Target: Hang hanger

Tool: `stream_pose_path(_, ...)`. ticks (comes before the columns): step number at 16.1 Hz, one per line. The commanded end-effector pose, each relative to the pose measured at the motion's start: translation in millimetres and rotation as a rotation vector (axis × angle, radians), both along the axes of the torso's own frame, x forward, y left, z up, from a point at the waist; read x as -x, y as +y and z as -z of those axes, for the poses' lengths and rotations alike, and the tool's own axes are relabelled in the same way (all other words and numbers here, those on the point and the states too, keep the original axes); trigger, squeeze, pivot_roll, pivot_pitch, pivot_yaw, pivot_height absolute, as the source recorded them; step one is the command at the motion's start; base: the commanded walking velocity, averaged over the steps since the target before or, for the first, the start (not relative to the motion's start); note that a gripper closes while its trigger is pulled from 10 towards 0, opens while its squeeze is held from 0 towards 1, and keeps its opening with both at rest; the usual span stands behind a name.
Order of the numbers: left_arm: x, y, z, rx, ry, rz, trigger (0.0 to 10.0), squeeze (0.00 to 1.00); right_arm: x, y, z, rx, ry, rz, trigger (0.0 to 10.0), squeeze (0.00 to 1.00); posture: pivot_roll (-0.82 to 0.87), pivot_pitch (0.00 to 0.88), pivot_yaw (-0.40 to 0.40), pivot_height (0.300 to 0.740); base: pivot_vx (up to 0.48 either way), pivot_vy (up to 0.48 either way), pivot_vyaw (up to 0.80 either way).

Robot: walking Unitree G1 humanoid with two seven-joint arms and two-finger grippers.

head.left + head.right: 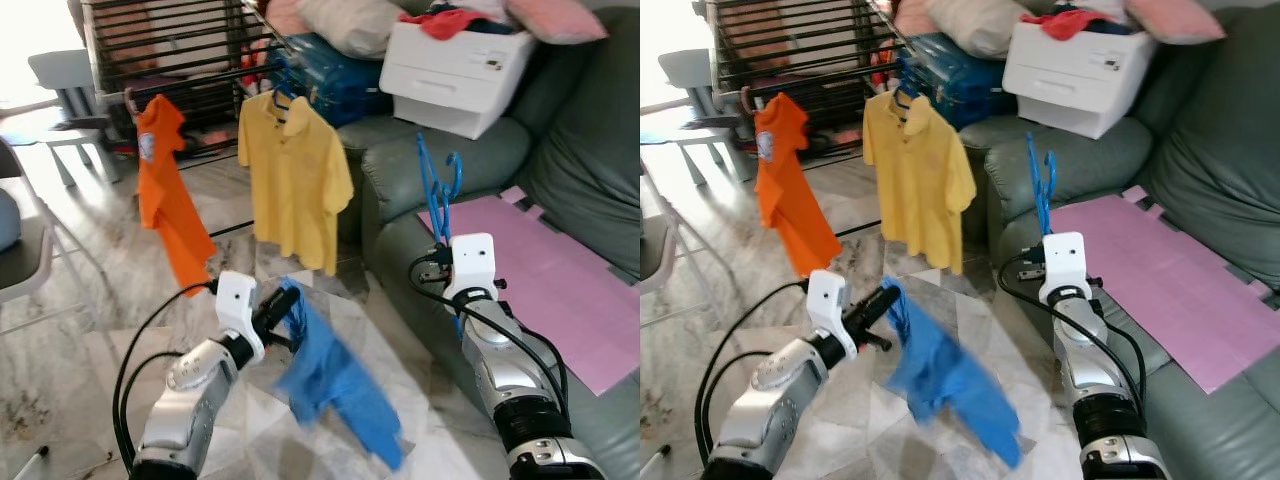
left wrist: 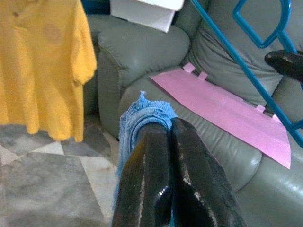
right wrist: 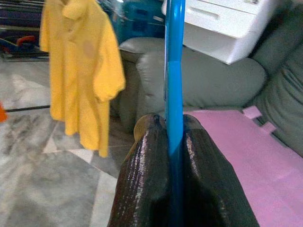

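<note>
We have the right gripper [image 3: 174, 142] clenched on the blue hanger [image 1: 438, 190], pinching one of its thin bars between both black fingers, and the hanger stands upright above the front edge of the grey sofa [image 1: 450, 160], its hook end topmost. Over on the other side, the left gripper [image 1: 283, 305] is clamped on a bunched fold of the blue shirt [image 1: 335, 385], which droops down toward the marble floor [image 1: 90, 330] without quite settling on it, as far as we can tell. Behind them the drying rack [image 1: 170, 45] carries an orange shirt [image 1: 170, 195] and a yellow polo shirt [image 1: 295, 180] along its front rail, with a gap between the two. A pink mat [image 1: 560, 285] lies on the sofa seat and a white storage box sits on the sofa's arm end. Now the risks, as we judge them: that bar is slim and smooth, so the hanger could twist or slide in the pinch as the arm swings toward the rail, leaving the hook pointing the wrong way. The blue shirt dangles low and may drag on the floor or snag the hanger. And the yellow polo shirt hangs close enough to be knocked off by a wide approach.
</note>
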State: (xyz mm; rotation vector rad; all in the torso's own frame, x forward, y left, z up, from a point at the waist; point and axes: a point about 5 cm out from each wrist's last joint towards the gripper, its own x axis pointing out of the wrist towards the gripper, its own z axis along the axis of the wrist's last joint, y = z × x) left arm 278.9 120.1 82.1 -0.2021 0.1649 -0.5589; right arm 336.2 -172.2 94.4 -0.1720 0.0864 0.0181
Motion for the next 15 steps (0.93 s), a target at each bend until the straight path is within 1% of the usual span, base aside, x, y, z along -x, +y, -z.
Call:
stream_pose_path(1,-0.1,11.1,0.0,-0.013,-0.005,-0.035,10.0,0.0,-4.0,14.7,-6.8,-0.017,-0.026,-0.041,10.0,0.0,-0.08,0.0,0.007,0.74,0.0,0.454,0.0)
stream_pose_path(7,-0.8,11.0,0.4,-0.027,-0.013,-0.04,10.0,0.0,-3.8,14.7,-7.6,-0.017,-0.029,-0.04,10.0,0.0,-0.09,0.0,0.008,0.74,0.0,0.467,0.0)
stream_pose_path(9,-1.2,13.3,0.1,-0.058,-0.029,-0.043,10.0,0.0,-3.6,15.2,-7.4,-0.018,-0.027,-0.041,10.0,0.0,-0.09,0.0,0.007,0.74,0.0,0.0,0.0)
stream_pose_path(12,-4.4,22.5,-1.5,-0.092,-0.039,-0.058,10.0,0.0,-3.2,15.9,-6.9,-0.018,-0.026,-0.043,10.0,0.0,-0.08,0.0,0.007,0.74,0.0,0.0,0.0)
stream_pose_path(15,-7.6,21.2,-6.8,-0.095,-0.061,-0.07,10.0,0.0,-2.7,16.5,-5.8,-0.02,-0.023,-0.044,10.0,0.0,-0.08,0.0,0.006,0.74,0.0,0.0,0.0)
